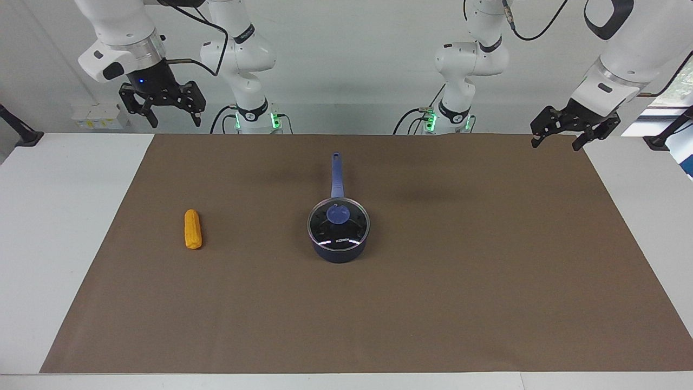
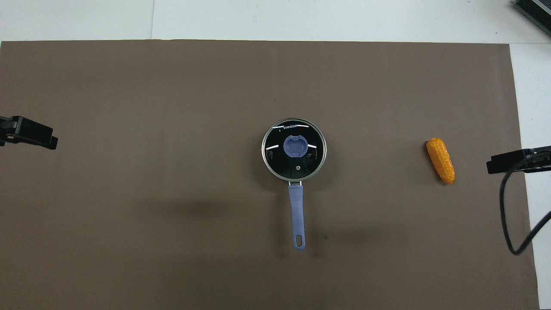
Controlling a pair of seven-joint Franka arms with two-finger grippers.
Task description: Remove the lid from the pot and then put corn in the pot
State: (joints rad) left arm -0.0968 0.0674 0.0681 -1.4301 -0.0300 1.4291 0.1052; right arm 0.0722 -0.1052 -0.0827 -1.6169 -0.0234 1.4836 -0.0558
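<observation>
The dark navy pot point(image 1: 340, 252) stands mid-table, its blue-purple handle point(image 1: 337, 176) pointing toward the robots. The glass lid point(image 1: 339, 226) with a blue knob sits closed on it; from overhead the lid point(image 2: 294, 148) covers the pot fully. The yellow-orange corn point(image 1: 193, 229) lies on its side toward the right arm's end of the table, also seen as corn point(image 2: 441, 160). My right gripper point(image 1: 174, 120) hangs open and empty high over the table's edge by its base. My left gripper point(image 1: 557, 143) hangs open and empty over the mat at its own end.
A brown mat point(image 1: 487, 281) covers most of the white table point(image 1: 54, 227). A black cable point(image 2: 508, 215) hangs from the right arm over the mat's edge. A dark device point(image 2: 533, 13) sits at the table's corner farthest from the robots.
</observation>
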